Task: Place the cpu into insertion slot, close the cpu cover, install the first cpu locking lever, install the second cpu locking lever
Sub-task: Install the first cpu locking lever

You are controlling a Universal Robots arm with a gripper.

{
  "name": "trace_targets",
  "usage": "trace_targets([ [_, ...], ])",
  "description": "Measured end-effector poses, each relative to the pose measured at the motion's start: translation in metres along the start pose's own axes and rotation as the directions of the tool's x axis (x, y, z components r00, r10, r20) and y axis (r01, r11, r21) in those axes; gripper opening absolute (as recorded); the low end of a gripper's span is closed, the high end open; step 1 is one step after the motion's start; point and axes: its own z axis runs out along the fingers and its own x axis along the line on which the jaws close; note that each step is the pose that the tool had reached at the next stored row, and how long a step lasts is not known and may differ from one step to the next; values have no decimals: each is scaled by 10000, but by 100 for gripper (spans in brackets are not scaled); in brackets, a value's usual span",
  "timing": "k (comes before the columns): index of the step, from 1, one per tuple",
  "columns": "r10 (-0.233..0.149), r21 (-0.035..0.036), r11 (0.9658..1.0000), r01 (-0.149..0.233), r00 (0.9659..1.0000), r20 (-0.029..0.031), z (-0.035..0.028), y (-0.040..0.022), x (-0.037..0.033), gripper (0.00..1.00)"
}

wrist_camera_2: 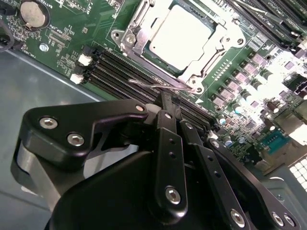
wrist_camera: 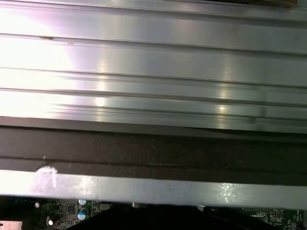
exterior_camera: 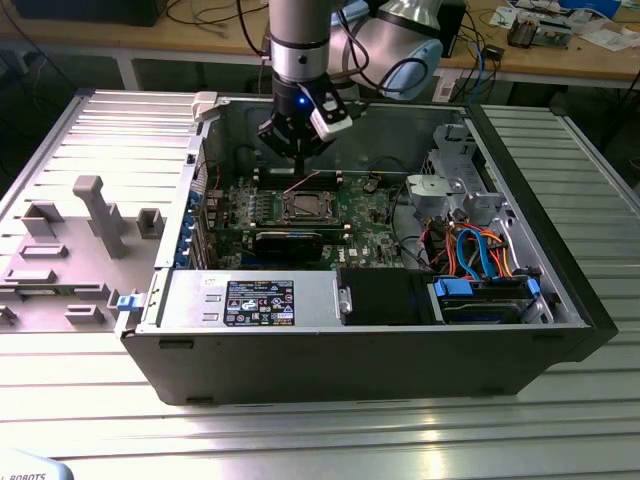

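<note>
The cpu (wrist_camera_2: pixel 182 34) lies flat in the insertion slot (exterior_camera: pixel 304 208) on the green motherboard, its silver top showing. The cpu cover (wrist_camera_2: pixel 135 39) is down over it, framing the chip. A thin wire locking lever (wrist_camera_2: pixel 152 85) runs along the socket's edge and ends in a hook. In the exterior view that lever (exterior_camera: pixel 303 181) slants up off the board. My gripper (wrist_camera_2: pixel 166 99) hangs just above this lever with its black fingers pressed together, shut. The tips are touching it or a hair away; I cannot tell which. In the exterior view the gripper (exterior_camera: pixel 300 168) stands over the socket's far side.
Black memory slots (wrist_camera_2: pixel 120 67) run beside the socket under my fingers. A coin battery (wrist_camera_2: pixel 33 13) sits on the board. The case holds a power supply (exterior_camera: pixel 250 300) and a drive cage with orange and blue cables (exterior_camera: pixel 480 255). A grey fixture (exterior_camera: pixel 95 215) lies outside.
</note>
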Motion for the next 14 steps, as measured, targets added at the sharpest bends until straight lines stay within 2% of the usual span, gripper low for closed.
trace_targets([
  [4,99,34,9999,-99,10000,0,21,-2,-22,11],
  [14,106,49,9999,-106,9999,0,34,-5,-86,11],
])
